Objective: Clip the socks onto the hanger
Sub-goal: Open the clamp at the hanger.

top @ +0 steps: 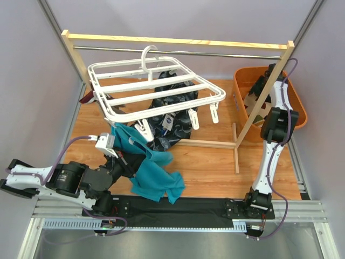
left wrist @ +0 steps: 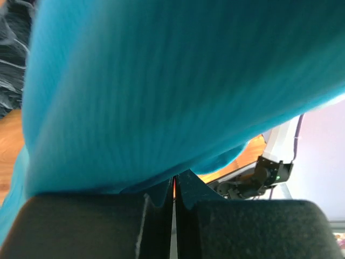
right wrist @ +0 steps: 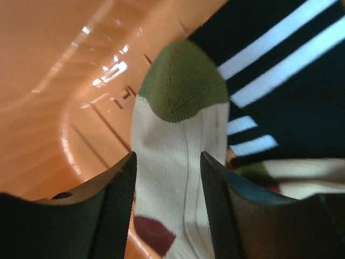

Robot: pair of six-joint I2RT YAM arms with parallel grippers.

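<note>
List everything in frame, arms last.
hanger: 1, white, hooked on rail
clips: several, white, under hanger
teal sock: count unclear, teal, draped over left gripper
cloth: 1, dark patterned, below hanger
rack: 1, wood, back of table
rail: 1, metal, on rack
bin: 1, orange, right side
white socks: at least 2, green toes, in bin
striped sock: 1, black and white, in bin
table: 1, wood
mat: 1, black, near edge
left gripper: shut, under teal sock
right gripper: open, astride white sock

The teal sock (left wrist: 161, 81) above the left fingers (left wrist: 157, 226) is a blur, hiding nearly everything beyond them.
</note>
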